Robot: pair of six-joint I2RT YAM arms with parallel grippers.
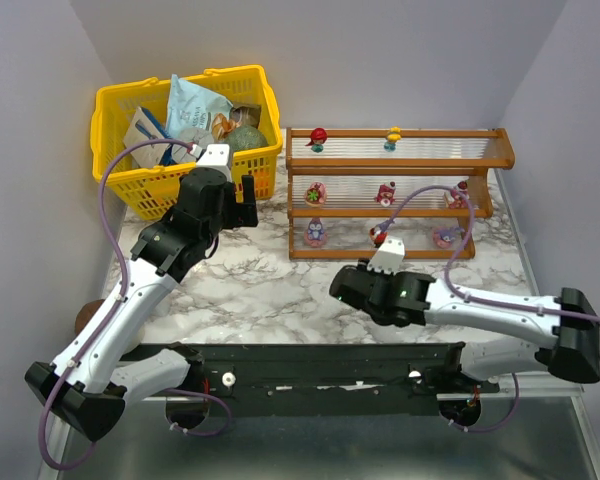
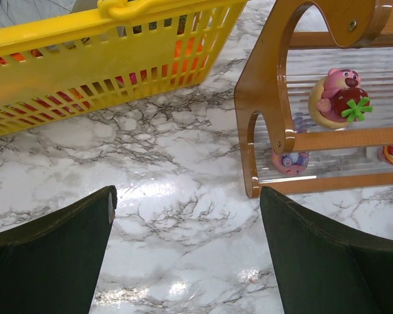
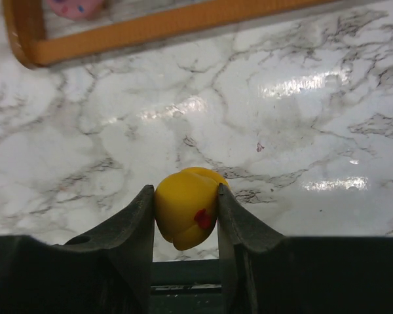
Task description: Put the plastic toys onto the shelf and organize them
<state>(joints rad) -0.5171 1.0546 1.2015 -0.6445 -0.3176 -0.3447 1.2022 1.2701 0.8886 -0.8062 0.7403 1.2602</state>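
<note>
Right pincer (image 3: 185, 196) clamps a round yellow toy (image 3: 180, 212) with a red mark; left pincer (image 2: 187, 199) stands apart.

You've got the shelf (image 1: 400, 163) upright at far right: orange-brown wooden frame, three clear ribbed tiers stepping down toward the near side.
Top tier: red toy (image 1: 318, 137) at left, yellow-topped toy (image 1: 393, 136) in the middle.
Middle tier: pink round toy (image 1: 316, 193) with a red strawberry at left, red-and-pink toy (image 1: 385, 193) in the middle, third toy (image 1: 460, 193) at right, partly hidden.
Bottom tier: purple toy (image 1: 316, 233) at left, purple-blue toy (image 1: 379, 236) with an orange-red base in the middle, pink-purple toy (image 1: 446, 237) at right.
All are spaced apart.
The ninth, a yellow toy (image 3: 185, 208) with a red mark, is pinched between the fingers of the right gripper (image 3: 185, 193), near side of the shelf.
</note>
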